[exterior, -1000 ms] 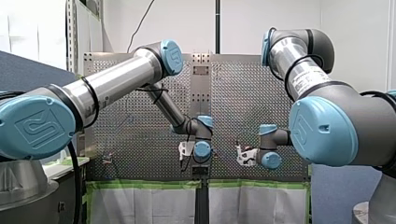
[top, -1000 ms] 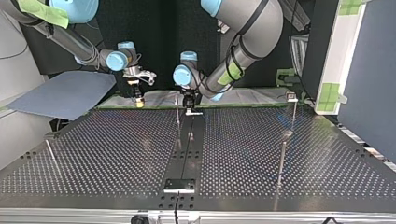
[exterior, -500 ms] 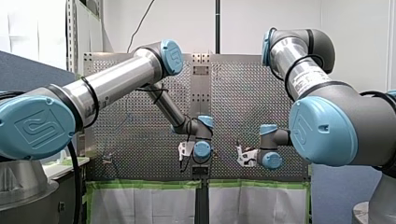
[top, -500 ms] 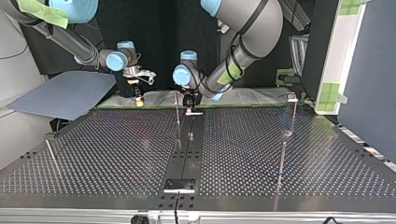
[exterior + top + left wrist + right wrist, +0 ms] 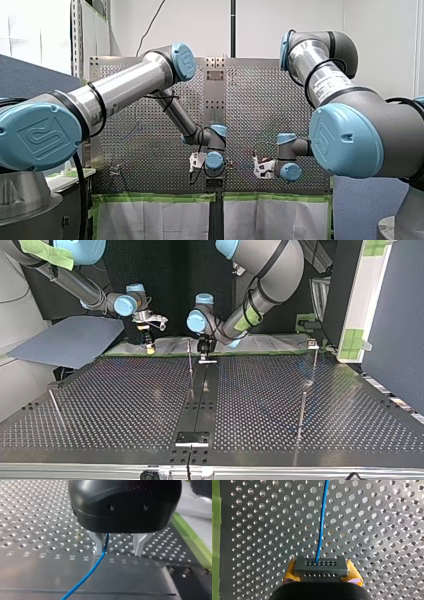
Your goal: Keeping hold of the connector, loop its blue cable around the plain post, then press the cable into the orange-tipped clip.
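Got connector pinched in right pincer, just over the bench, blue cable running ahead. Got left pincer spread, cable right beside one finger. Seems thin, floppy, light; best held at connector, guided loosely.

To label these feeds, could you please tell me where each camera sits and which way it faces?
Front view: behind the arms, looking over the perforated table; my left arm at left, my right arm at right.
Top view: across the table, facing the arms; sides crossed.
Left wrist view: on my left arm, looking past the open left gripper at the table.
Right wrist view: on my right arm, over the right gripper shut on the connector.
Both wrist views share the blue cable.
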Robot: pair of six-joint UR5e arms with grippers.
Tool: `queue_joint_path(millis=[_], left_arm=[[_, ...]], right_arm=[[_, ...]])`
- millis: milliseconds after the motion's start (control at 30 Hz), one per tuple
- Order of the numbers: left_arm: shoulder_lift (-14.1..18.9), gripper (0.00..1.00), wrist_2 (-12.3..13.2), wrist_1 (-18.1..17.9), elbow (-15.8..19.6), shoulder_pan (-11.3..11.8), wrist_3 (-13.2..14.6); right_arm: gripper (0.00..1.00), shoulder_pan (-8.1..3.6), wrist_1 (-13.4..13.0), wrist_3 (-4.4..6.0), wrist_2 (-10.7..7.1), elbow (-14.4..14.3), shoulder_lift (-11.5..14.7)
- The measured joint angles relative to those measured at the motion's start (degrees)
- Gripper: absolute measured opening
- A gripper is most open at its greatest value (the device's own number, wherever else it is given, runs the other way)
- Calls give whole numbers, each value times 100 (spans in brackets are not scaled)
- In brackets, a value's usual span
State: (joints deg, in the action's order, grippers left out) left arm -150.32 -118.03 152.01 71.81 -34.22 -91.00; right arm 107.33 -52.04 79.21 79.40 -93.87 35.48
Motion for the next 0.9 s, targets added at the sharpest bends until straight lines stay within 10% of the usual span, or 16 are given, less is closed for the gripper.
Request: queue_joint_path(millis=[100,200,267,900], left_arm=[[0,60,66,4,60,40,39],[4,96,163,13,84,63,116],[3,100,257,20,90,68,196],[455,100,-26,-186,698,-76,298]], right_arm=[[0,1,0,0,-1,-1,0],[0,2,0,0,-2,0,0],[0,3,1,0,-2,-2,0],[0,26,24,-12,-10,-5,-1]])
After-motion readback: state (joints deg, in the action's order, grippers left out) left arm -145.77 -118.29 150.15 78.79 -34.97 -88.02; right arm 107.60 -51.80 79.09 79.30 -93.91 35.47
